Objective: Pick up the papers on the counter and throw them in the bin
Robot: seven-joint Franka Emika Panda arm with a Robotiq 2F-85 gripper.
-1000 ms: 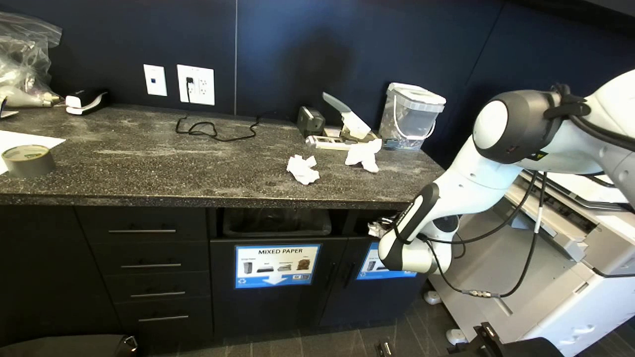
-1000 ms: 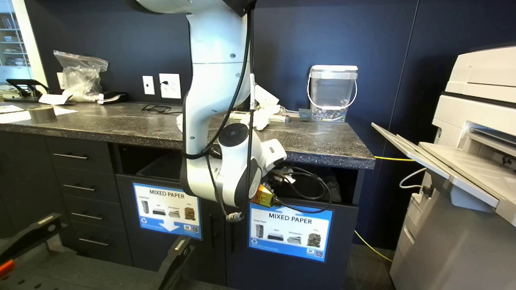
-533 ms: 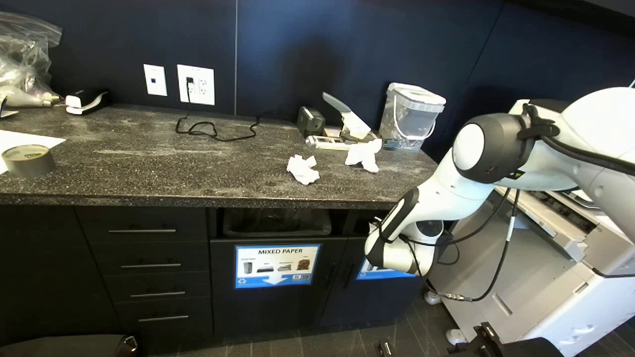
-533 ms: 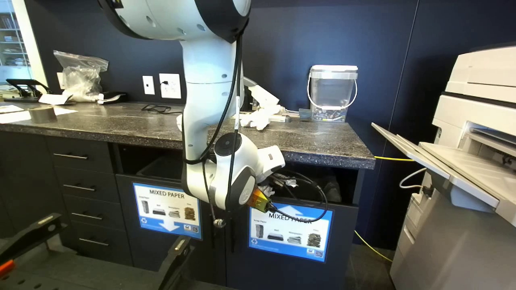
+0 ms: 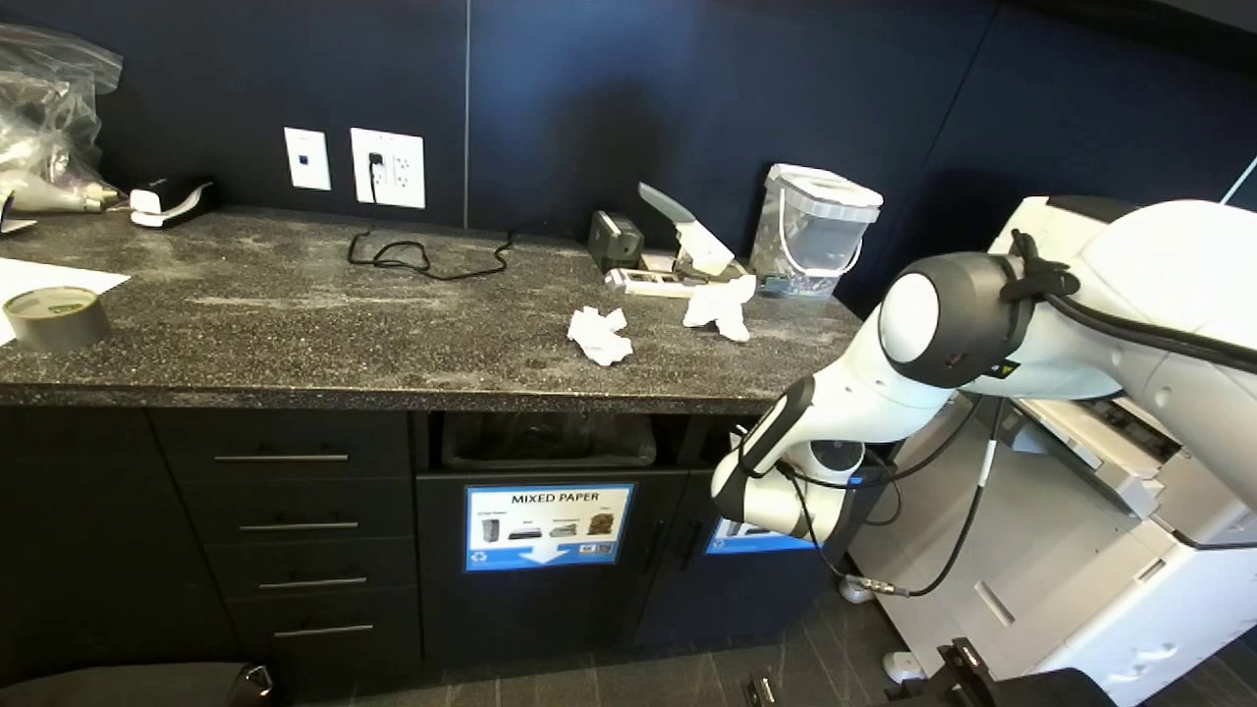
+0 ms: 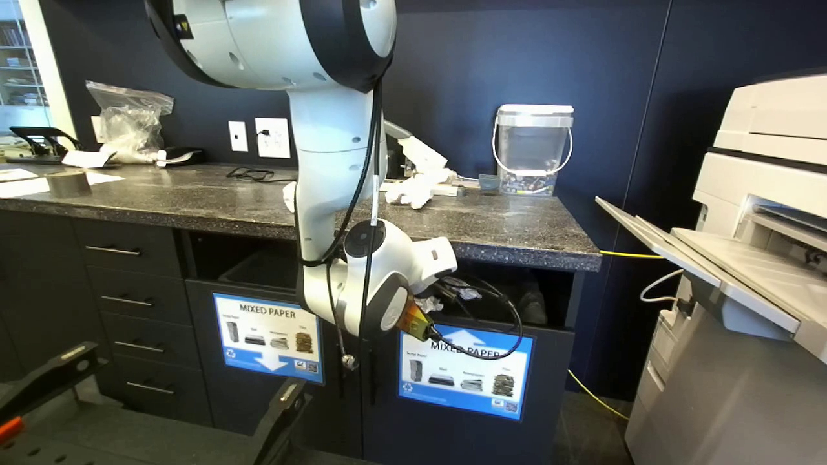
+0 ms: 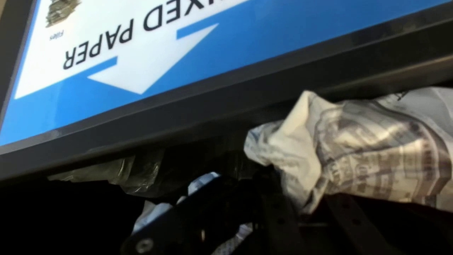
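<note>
Two crumpled white papers lie on the counter point(image 5: 324, 344): a nearer wad point(image 5: 600, 336) and one farther right point(image 5: 720, 306) by the hole punch. Both also show in an exterior view, the nearer point(image 6: 289, 196) partly behind the arm. My gripper point(image 7: 293, 202) points into the dark opening above the right MIXED PAPER door point(image 6: 462, 371). Its fingers are very dark in the wrist view. A large crumpled printed paper point(image 7: 375, 148) sits against them; whether they grip it is unclear. More pale paper point(image 7: 152, 214) shows below. The bin's clear liner point(image 7: 138, 173) is partly visible.
A second bin point(image 5: 550, 462) stands in the left opening. The counter's thick front edge point(image 6: 517, 252) is just above my wrist. A hole punch point(image 5: 687, 260) and clear bucket point(image 5: 815, 231) stand behind the papers. A printer point(image 5: 1031, 511) is at the right.
The arm has lowered, and its elbow and wrist have shifted left in both exterior views. The wrist sits slightly lower at the opening. Both wads on the counter have stayed put.
</note>
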